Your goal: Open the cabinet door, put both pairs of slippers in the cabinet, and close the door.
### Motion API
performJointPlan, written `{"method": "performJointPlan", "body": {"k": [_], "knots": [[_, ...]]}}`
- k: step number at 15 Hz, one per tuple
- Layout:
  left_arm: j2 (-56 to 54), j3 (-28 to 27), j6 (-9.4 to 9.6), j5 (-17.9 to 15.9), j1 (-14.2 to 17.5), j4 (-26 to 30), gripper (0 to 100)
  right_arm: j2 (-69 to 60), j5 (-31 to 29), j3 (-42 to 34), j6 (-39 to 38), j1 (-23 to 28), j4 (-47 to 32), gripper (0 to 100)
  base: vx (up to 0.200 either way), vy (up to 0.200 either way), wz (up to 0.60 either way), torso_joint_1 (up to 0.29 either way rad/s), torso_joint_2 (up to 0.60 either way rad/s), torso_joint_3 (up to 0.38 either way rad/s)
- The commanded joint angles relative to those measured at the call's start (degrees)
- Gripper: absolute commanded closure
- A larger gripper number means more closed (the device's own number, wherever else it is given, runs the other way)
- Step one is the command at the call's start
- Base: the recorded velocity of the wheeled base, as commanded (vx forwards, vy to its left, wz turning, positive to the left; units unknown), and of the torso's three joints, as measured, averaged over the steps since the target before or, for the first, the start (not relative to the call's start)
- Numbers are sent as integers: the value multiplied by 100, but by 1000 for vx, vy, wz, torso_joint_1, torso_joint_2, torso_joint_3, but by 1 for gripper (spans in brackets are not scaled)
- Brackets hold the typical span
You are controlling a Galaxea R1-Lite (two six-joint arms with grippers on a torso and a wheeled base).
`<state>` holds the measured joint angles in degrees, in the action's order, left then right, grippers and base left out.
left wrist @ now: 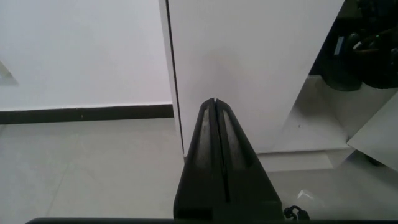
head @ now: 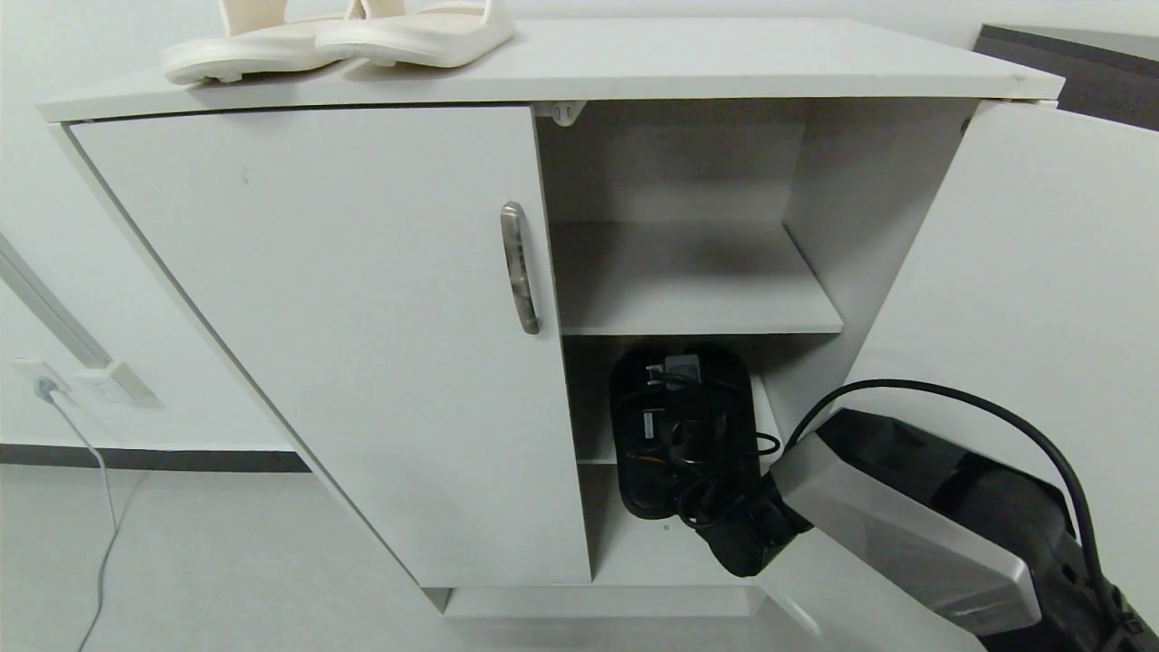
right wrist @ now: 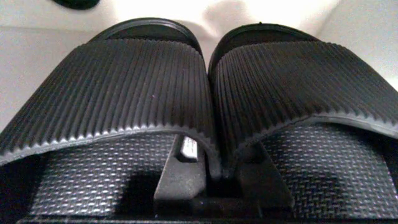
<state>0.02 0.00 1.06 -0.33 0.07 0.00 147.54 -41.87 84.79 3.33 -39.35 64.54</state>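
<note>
Right gripper [right wrist: 216, 167] pinches the black slippers [right wrist: 124, 87] by their inner straps inside the cabinet [head: 724, 63] below the upper shelf [head: 688, 290], white slippers [head: 340, 41] lie on the cabinet top, and left gripper [left wrist: 214, 106] is pressed together before the closed left door [head: 344, 344]

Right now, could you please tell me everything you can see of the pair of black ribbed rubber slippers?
The pair of black ribbed rubber slippers lies side by side, inner edges touching. Each has a broad, finely ridged strap over a knobbly-patterned footbed, in what looks like soft matte rubber. The right gripper is shut on the adjoining inner edges under the straps. The pair is inside the white cabinet, in its open right half below the upper shelf. I cannot tell whether it rests on anything.
</note>
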Motion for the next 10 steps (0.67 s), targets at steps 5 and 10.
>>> {"method": "performJointPlan", "body": {"k": [5,10], "knots": [[-2,0,-1,-2,-7,0,100,354,232,1339,-807,288,-1488,100,0,0,0,0,0,0],[-2,0,8,-2,1,0,100,609,347,1936,-834,402,-1831,100,0,0,0,0,0,0]]}}
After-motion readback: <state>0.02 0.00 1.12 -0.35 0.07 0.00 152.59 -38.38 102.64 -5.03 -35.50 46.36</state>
